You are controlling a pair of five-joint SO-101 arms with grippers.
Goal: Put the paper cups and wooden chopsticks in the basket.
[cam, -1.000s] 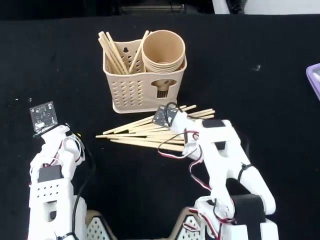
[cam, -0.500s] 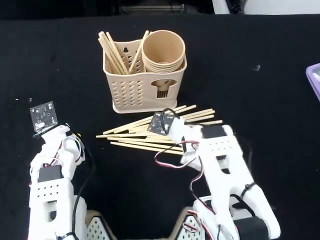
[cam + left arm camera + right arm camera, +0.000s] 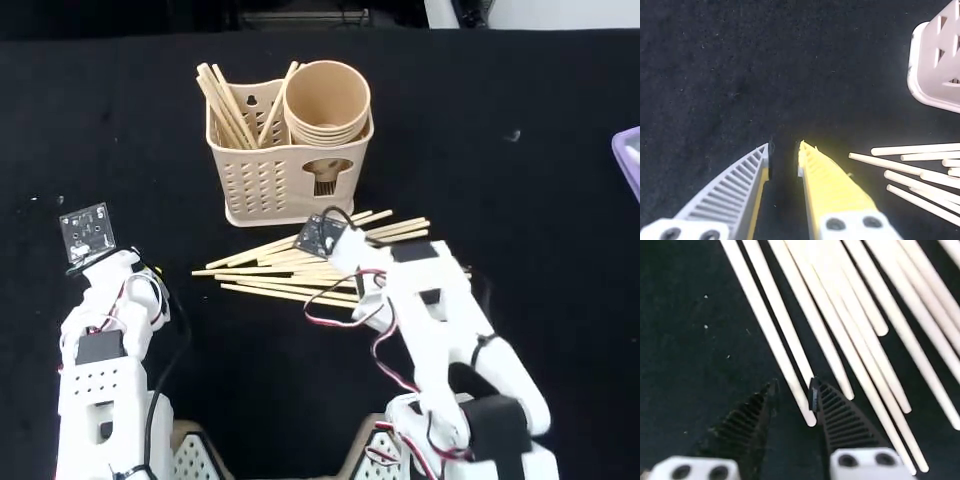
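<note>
My right end effector (image 3: 792, 390), jaws apart, straddles one tip among the loose chopsticks (image 3: 290, 268) lying on the table (image 3: 520, 200) before the basket (image 3: 262, 182), apparently to pinch one; cups (image 3: 327, 100) sit inside.

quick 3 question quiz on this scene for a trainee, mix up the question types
1. True or false: the paper cups lie outside the basket.
2. What is the right gripper over? A) the loose chopsticks B) the basket C) the paper cups
3. Short answer: is the left gripper open or shut?

Key: 1 false, they are stacked in the basket. 2 A. 3 mostly shut, with nothing between its fingers.
</note>
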